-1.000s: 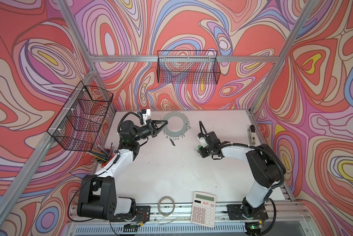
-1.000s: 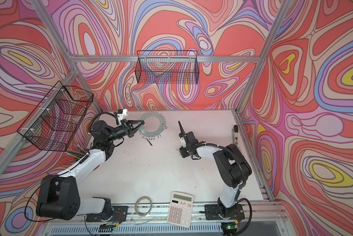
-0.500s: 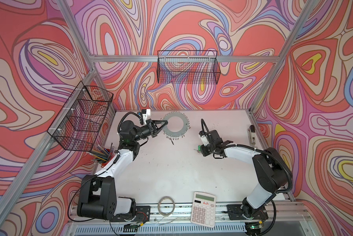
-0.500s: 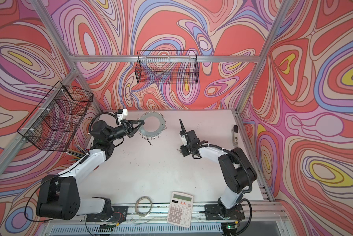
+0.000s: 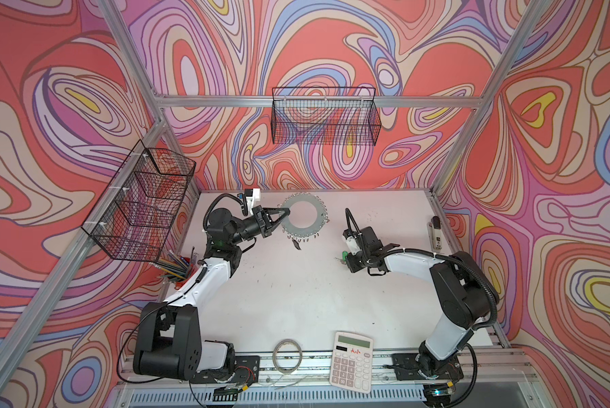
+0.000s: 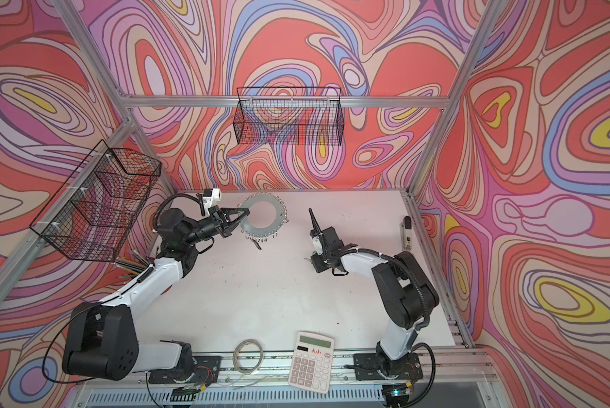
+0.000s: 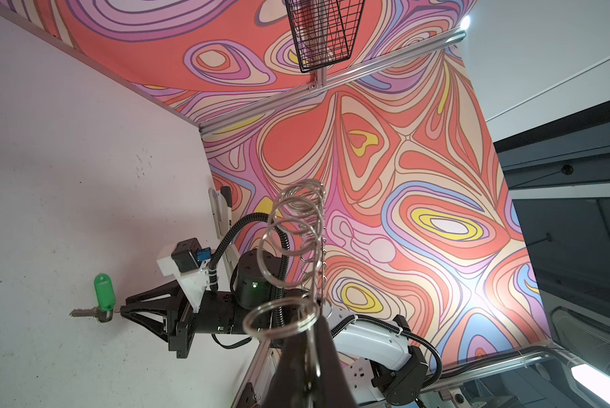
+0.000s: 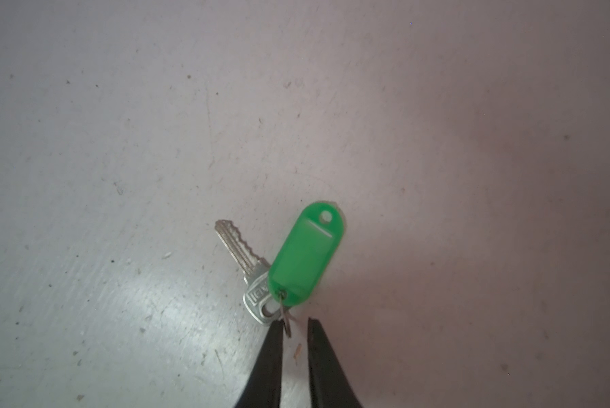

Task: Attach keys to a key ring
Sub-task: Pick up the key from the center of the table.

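The key ring (image 5: 321, 216) (image 6: 280, 216), a grey disc fringed with wire clips, is held up off the white table at the back. My left gripper (image 5: 287, 211) (image 6: 247, 211) is shut on its left rim; the left wrist view shows the disc edge-on (image 7: 321, 243). A small dark tag (image 5: 298, 244) hangs from its near rim. A silver key (image 8: 241, 250) with a green tag (image 8: 305, 258) (image 5: 345, 253) lies on the table. My right gripper (image 8: 294, 323) (image 5: 347, 259) is low over it, open by a narrow gap. The key's small wire loop sits against one fingertip.
A calculator (image 5: 352, 360) and a thin tape-like hoop (image 5: 288, 355) lie at the front edge. A cup of pencils (image 5: 176, 270) stands at the left, a small white device (image 5: 436, 229) at the right edge. Wire baskets (image 5: 140, 205) (image 5: 326, 118) hang on the walls.
The right arm has shifted only slightly while its gripper stayed by the green-tagged key. The left arm and key ring have not moved.
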You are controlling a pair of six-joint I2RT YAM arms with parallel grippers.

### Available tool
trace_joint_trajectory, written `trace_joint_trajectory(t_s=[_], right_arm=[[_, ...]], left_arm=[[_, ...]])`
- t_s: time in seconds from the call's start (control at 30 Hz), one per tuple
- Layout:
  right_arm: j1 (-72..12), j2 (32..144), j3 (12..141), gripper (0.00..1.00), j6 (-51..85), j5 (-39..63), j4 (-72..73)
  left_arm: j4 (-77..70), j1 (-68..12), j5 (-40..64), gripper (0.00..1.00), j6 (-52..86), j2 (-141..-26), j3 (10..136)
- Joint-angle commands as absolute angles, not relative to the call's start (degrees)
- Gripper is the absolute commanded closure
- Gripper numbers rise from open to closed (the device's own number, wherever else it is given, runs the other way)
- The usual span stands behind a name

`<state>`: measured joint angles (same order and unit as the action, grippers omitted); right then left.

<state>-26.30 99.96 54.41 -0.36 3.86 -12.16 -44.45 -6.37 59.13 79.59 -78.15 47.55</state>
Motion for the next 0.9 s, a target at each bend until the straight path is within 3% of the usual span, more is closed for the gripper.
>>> trace_joint_trajectory(t_s=[0.0, 0.2, 0.43, 0.5, 0.7, 0.87], right_arm=[[-26.19, 102.23, 54.57, 0.84, -1.4, 3.79, -11.16], [-26.19, 103.18, 55.1, 0.85, -1.58, 4.22, -11.02], [-26.19, 102.29, 54.86, 1.0, -1.82, 4.74, -10.39], [-26.19, 101.26, 54.55, 1.0, -1.78, 4.95, -10.18], [-26.25, 92.73, 53.95, 1.0, -1.81, 5.13, -10.99], [-28.06, 83.21, 57.42, 1.0, -0.88, 7.73, -17.1]], left_arm=[[-48.25, -6.15, 59.94, 1.0, 80.61, -78.13, 47.37], [-48.43, -6.15, 59.94, 1.0, 80.77, -78.37, 47.46], [-48.08, -6.15, 59.9, 1.0, 80.77, -78.38, 47.72], [-47.9, -6.15, 59.69, 1.0, 80.77, -78.27, 47.83], [-44.39, -6.15, 58.81, 1.0, 79.08, -76.78, 49.1], [-30.72, -6.15, 56.31, 1.0, 69.86, -72.72, 52.17]])
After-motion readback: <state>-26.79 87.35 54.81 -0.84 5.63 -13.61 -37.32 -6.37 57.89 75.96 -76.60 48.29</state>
